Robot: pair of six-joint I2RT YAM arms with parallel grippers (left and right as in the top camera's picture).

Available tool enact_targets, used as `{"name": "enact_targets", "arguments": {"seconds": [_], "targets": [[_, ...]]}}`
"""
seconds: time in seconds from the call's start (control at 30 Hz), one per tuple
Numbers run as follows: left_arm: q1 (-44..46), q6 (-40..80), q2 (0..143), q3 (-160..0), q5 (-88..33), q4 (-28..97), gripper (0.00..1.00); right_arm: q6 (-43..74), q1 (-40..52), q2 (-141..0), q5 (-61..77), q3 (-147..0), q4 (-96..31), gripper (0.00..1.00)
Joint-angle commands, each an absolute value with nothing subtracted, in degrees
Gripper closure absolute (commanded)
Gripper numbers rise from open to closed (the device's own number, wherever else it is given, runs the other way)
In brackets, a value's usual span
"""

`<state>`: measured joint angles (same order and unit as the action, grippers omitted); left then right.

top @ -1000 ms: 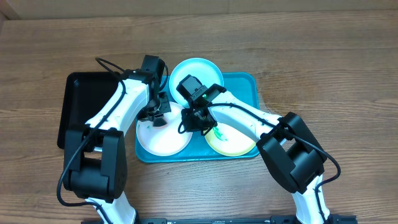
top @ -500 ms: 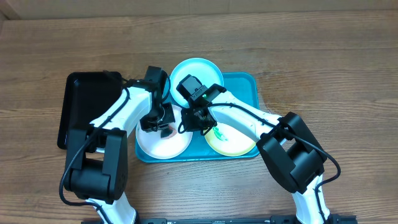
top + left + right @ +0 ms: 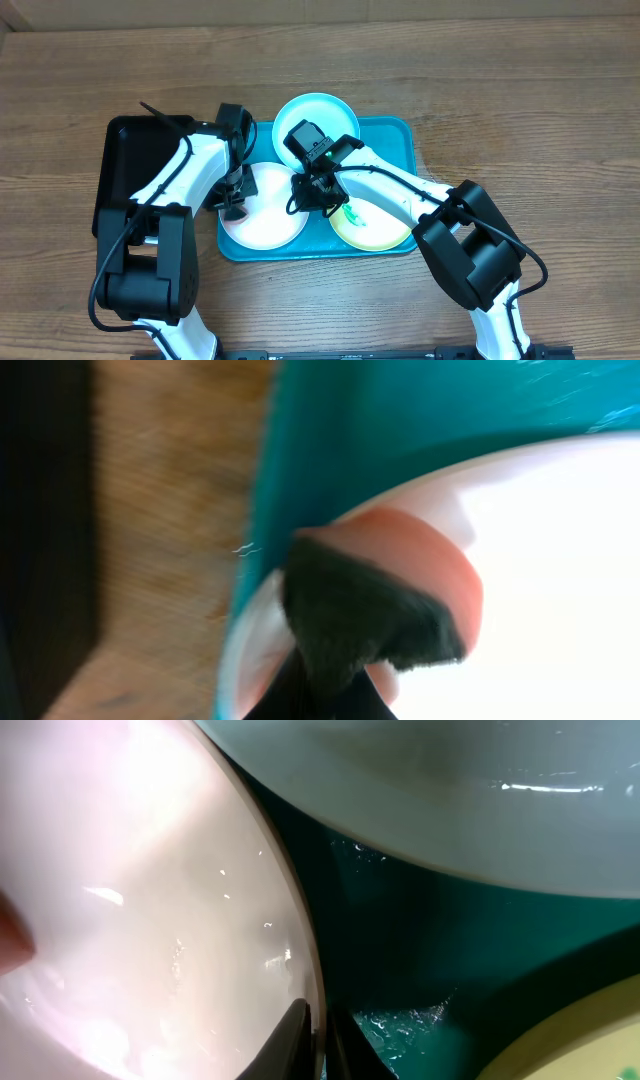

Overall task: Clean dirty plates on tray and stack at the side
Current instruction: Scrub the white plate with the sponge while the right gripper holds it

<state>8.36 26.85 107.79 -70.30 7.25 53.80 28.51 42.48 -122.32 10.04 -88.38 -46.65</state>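
The left arm [image 3: 185, 170] climbs from its base at 7 o'clock towards 12, then folds at the wrist so the left gripper [image 3: 235, 205] points back towards 6, jaws closed tight. The right arm [image 3: 400, 195] stretches from 5 o'clock towards 10, the right gripper [image 3: 315, 192] turned downward, its fingertips [image 3: 293, 1028] pinched onto the rim of the white plate [image 3: 150, 870]

The tray [image 3: 397, 138] is blue-green; the white plate [image 3: 268, 218] and the pale blue plate [image 3: 325, 108] look plain; the yellow-green plate [image 3: 382, 232] has a green smear [image 3: 353, 213]. The small tray [image 3: 125, 165] is black; the counter [image 3: 520, 90] is streaky brown.
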Motion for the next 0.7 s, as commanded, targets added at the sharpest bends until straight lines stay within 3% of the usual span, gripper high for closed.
{"name": "enact_targets", "arguments": {"seconds": [0.0, 0.17, 0.4, 0.67], "targets": [[8.36, 26.37, 108.33, -71.05, -6.04, 49.98, 0.96, 28.73, 42.52, -122.50, 9.45, -88.14, -46.50, 0.92], [9.82, 25.71, 108.40, -69.01, -13.28, 45.43, 0.96, 28.73, 42.52, -122.50, 9.45, -88.14, -46.57, 0.92], [12.34, 21.10, 108.42, -68.62, -13.93, 47.29, 0.96, 28.73, 42.52, -122.50, 9.45, -88.14, -46.30, 0.92], [11.46, 20.38, 108.42, -68.62, 0.56, 56.71, 0.96, 28.73, 42.52, -122.50, 9.45, -88.14, -46.33, 0.92]]}}
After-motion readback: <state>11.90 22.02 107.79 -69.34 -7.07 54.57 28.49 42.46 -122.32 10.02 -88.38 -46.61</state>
